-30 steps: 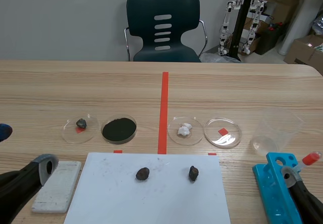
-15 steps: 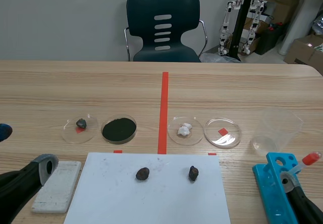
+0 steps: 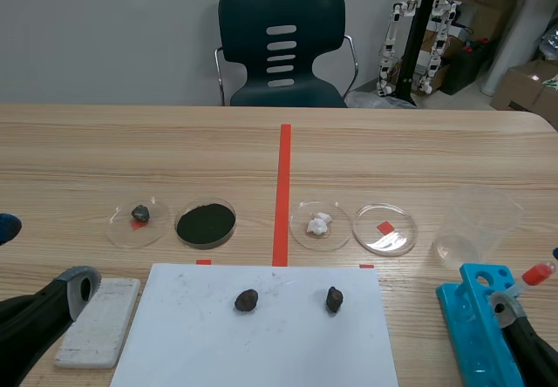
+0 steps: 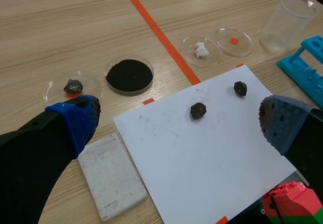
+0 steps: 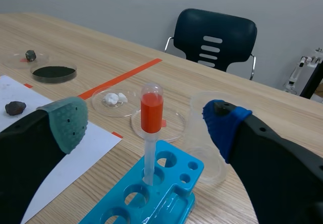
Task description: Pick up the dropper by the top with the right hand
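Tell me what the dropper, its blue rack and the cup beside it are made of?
Dropper: clear tube, probably plastic; glossy orange-red bulb, likely rubber.
Rack: moulded plastic, smooth sheen, one even turquoise colour.
Cup: thin see-through plastic, perhaps; slightly cloudy, the table's grain shows through.

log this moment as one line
right gripper: open, framing red-bulbed clear plastic dropper, no grip | dropper: upright in blue plastic rack | left gripper: open
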You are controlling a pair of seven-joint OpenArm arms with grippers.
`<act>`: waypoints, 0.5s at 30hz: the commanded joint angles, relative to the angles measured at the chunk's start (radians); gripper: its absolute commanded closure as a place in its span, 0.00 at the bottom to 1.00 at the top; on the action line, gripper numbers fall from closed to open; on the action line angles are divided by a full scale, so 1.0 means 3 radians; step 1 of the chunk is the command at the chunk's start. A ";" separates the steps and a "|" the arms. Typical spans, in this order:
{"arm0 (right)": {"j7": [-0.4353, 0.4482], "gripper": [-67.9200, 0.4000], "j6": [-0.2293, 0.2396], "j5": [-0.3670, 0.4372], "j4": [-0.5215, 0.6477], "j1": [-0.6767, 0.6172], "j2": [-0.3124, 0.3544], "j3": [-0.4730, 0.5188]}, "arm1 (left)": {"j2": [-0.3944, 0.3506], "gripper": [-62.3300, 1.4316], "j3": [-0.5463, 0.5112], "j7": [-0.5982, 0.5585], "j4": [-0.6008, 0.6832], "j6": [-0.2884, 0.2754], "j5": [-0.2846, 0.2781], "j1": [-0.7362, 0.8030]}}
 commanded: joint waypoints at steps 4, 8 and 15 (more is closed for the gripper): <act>0.0051 0.46 0.0004 0.0025 0.0053 0.0065 0.0014 0.0000 | 0.0000 0.00 -0.0028 -0.0046 0.0055 -0.0003 -0.0036 0.0009; 0.0052 0.53 0.0005 0.0025 0.0053 0.0084 0.0014 0.0000 | 0.0000 0.00 -0.0028 -0.0046 0.0055 -0.0003 -0.0036 0.0009; 0.0052 0.64 0.0005 0.0025 0.0053 0.0084 0.0014 0.0000 | 0.0000 0.00 -0.0028 -0.0046 0.0055 -0.0003 -0.0036 0.0009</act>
